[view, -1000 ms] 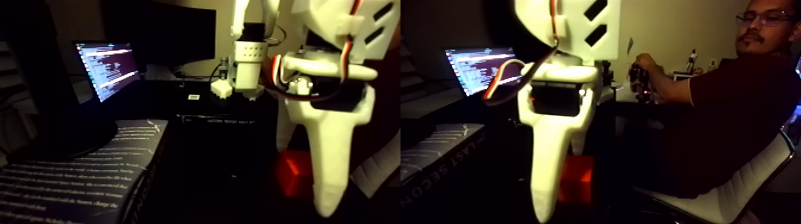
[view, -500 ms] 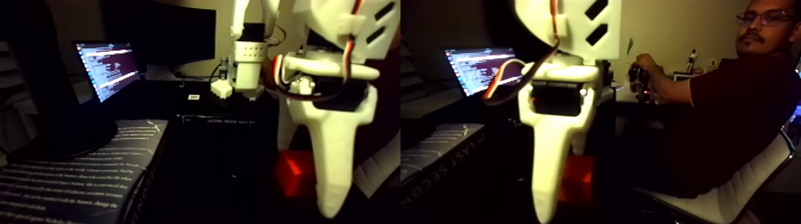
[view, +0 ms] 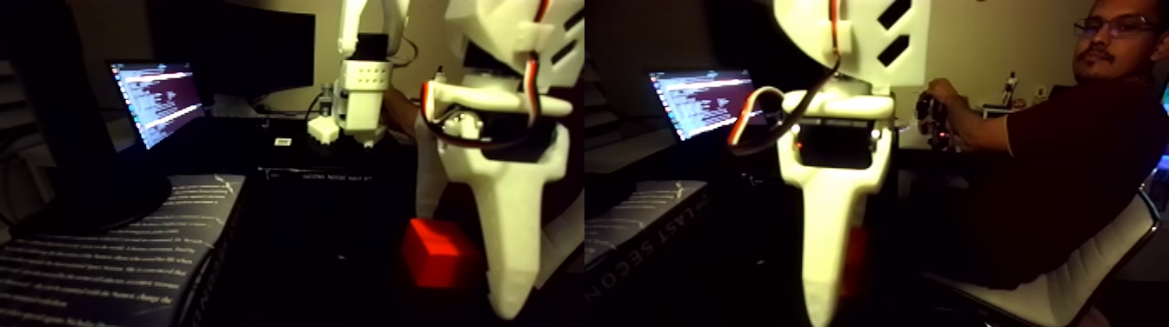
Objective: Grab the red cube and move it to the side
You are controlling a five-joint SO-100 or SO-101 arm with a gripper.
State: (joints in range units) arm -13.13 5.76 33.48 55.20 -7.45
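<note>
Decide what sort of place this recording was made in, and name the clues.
Probably a home desk or hobby workspace, dimly lit: a lit laptop screen, a seated person at the desk, and a white robot arm beside a red cube.

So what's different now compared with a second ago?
The white pincer has slid to the right in the picture, uncovering more of the red cube in the left half and covering more of it in the right half. The cube itself has stayed put. The laptop, book and seated person look unchanged.
</note>
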